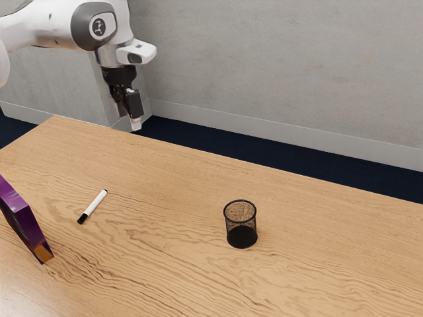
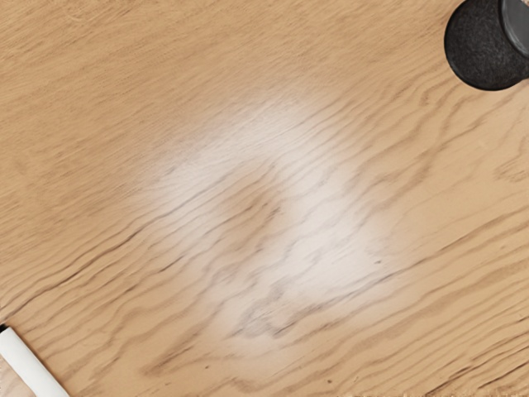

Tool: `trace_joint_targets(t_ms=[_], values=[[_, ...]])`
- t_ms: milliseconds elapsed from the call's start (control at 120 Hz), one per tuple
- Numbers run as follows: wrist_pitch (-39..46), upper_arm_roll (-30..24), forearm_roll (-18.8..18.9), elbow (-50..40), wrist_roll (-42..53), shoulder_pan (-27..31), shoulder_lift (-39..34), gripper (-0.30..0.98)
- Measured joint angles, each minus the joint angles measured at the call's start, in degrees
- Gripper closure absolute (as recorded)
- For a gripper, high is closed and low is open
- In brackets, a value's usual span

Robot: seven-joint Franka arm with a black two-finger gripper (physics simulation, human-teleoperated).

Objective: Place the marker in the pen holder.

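High above the table's far edge in the exterior view hangs my black gripper [image 1: 135, 121], apart from both the marker and the pen holder. The white marker [image 1: 94, 205] with a black cap lies flat on the wood, well below the hand. Some distance toward the exterior view's right, the black mesh pen holder [image 1: 241, 236] stands upright, with no pen visible in it. In the wrist view, part of the marker [image 2: 35, 365] and part of the dark pen holder [image 2: 482, 51] are seen at opposite corners.
A purple box-like object [image 1: 23, 221] stands at the exterior view's left edge, close to the marker's black-capped end. The wooden table [image 1: 165, 264] extends beneath everything, with a grey wall [image 1: 284, 72] behind it.
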Motion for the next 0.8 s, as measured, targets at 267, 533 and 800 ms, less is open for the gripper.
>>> trace_joint_targets(t_ms=[267, 533, 800], values=[[2.6, 0.1, 0.4, -11.5, 2.6, 0.4, -5.6, 0.00], [18.5, 0.5, 0.9, -32.5, -3.1, 4.9, -11.7, 0.00], [36.6, 3.1, 1.7, -43.2, -10.1, 11.0, -11.5, 0.00]])
